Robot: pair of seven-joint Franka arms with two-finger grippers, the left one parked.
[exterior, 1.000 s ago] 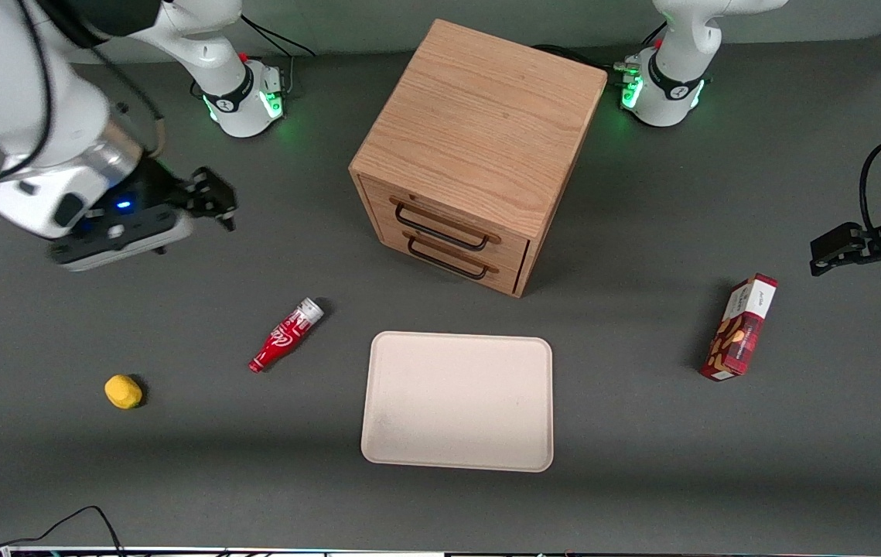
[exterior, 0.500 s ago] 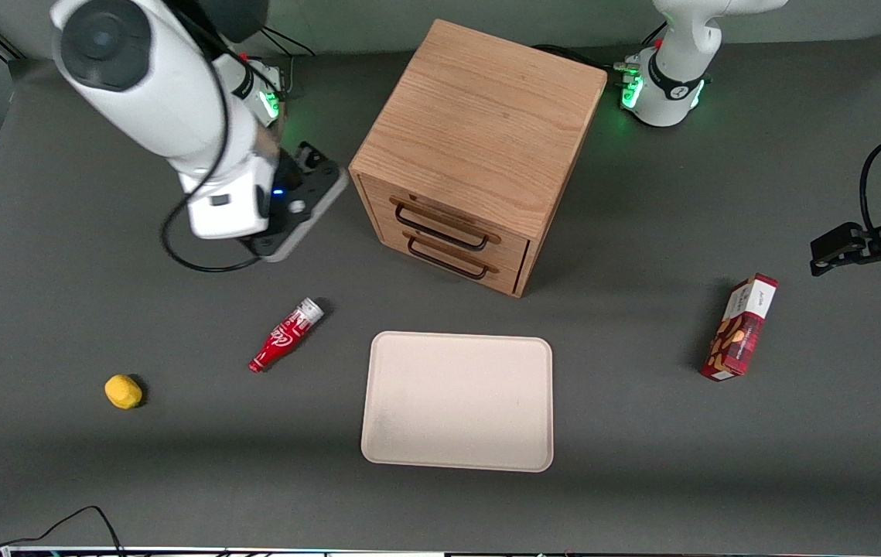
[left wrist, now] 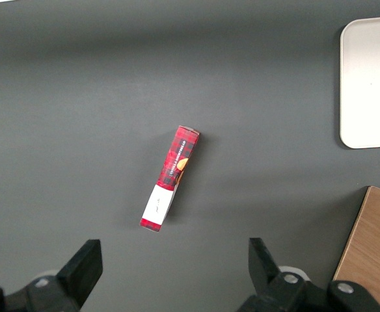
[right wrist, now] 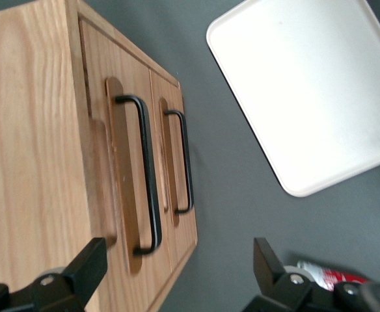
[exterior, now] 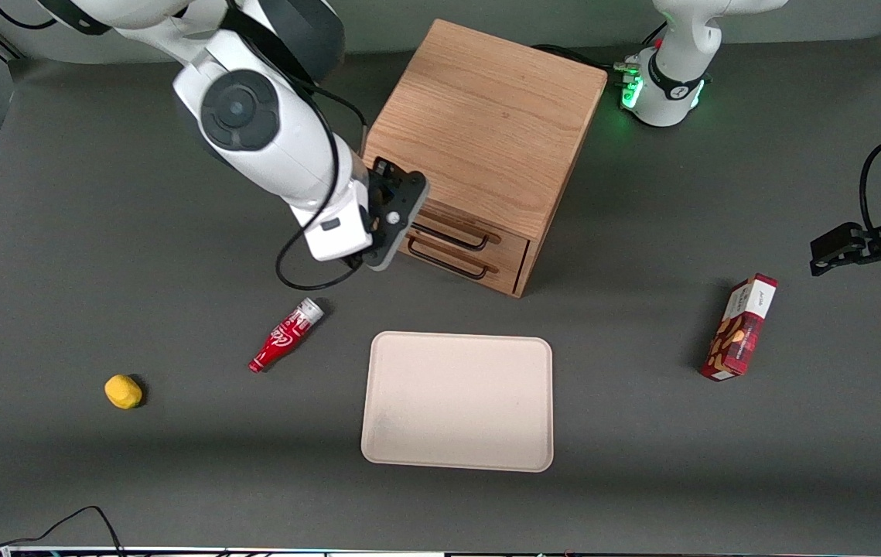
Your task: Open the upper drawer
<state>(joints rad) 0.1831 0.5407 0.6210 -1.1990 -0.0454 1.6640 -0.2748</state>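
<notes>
The oak cabinet stands in the middle of the table. Its upper drawer is shut, with its black wire handle across its front; the lower drawer's handle is just beneath. My right gripper hovers in front of the drawers, at the corner toward the working arm's end, covering that end of the upper handle. In the right wrist view the gripper is open and empty, its fingers wide apart, close to the end of the upper drawer's handle without touching it. The upper drawer's front shows flush with the cabinet.
A beige tray lies nearer the front camera than the cabinet. A red bottle lies beside the tray, and a yellow object toward the working arm's end. A red box stands toward the parked arm's end.
My right arm has swung in from the working arm's end of the table to the cabinet's front corner. The drawers and the loose objects have not moved.
</notes>
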